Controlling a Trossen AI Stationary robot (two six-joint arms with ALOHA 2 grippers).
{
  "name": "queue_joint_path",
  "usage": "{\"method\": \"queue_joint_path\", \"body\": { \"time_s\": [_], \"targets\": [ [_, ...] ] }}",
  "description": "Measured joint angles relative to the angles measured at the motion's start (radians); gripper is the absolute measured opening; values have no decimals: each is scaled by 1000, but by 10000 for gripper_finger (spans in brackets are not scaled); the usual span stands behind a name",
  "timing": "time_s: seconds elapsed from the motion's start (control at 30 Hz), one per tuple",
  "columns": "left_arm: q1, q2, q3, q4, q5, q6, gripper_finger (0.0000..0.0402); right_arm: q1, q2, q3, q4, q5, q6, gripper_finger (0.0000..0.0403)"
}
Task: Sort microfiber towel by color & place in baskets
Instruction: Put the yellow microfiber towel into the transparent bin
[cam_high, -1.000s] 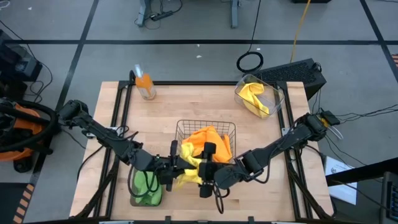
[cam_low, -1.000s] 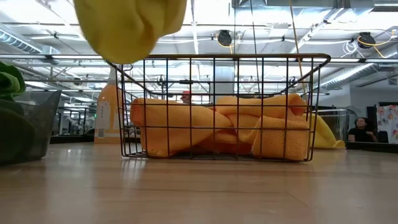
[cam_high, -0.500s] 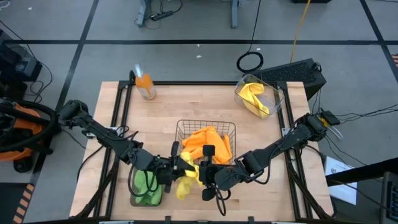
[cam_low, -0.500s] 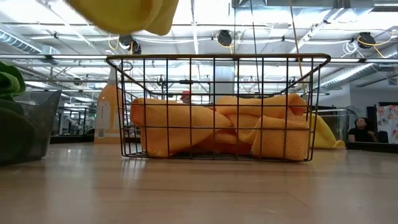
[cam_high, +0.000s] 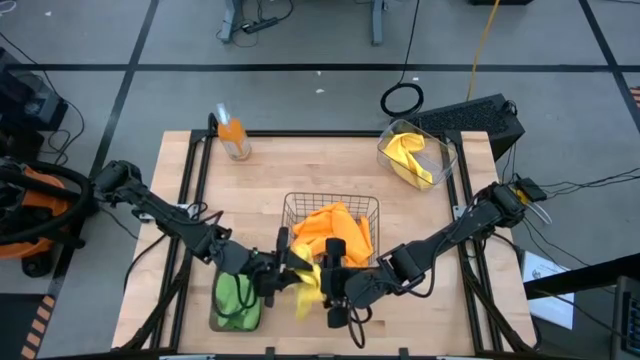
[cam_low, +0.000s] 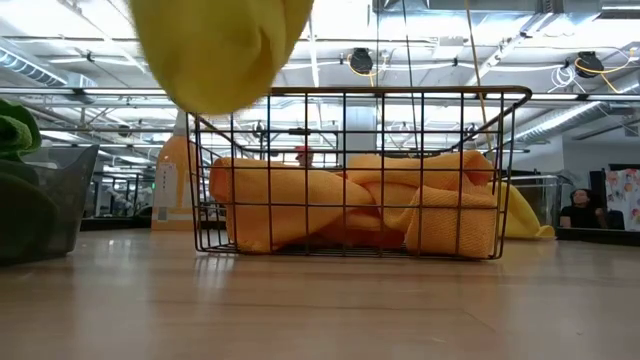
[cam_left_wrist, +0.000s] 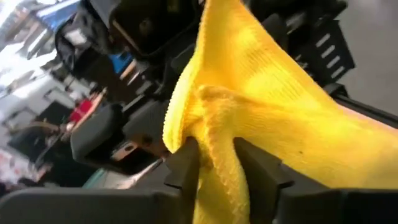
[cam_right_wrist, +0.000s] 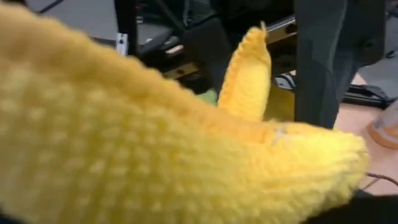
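A yellow towel hangs in the air between my two grippers, near the table's front edge and in front of the wire-mesh basket. It shows at the top of the low view. My left gripper is partly open around it and closing. My right gripper is right beside the towel, which fills the right wrist view. The basket holds orange towels. The grey tray holds a green towel. The clear tub holds a yellow towel. My left gripper has a bunched fold of the yellow towel between its two fingers. The towel is lifted clear of the table and spreads away from the fingers toward the other arm.
An orange bottle stands at the far left of the table. The wire basket stands just behind the held towel, the grey tray to its left. There is bare wood between the basket and the tub.
The yellow towel has swung between the grippers. Half a second ago it was higher in the low view. Now it hangs lower again and a little more toward the table's right. Both arms have stayed nearly in place.
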Motion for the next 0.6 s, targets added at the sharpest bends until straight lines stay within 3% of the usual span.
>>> {"method": "queue_joint_path", "body": {
  "time_s": [0.17,0.27,0.43,0.6],
  "targets": [
    [-25,4,-4,39,11,51,23,-3,-4,1,29,2,-44,292],
    [-22,2,-3,56,-4,67,13,-6,1,1,52,-46,-51,320],
    [-22,3,-4,70,47,118,17,-24,3,1,50,-124,-70,331],
    [-22,3,-3,113,80,122,17,-51,17,2,76,-232,-94,311]
  ]
}}
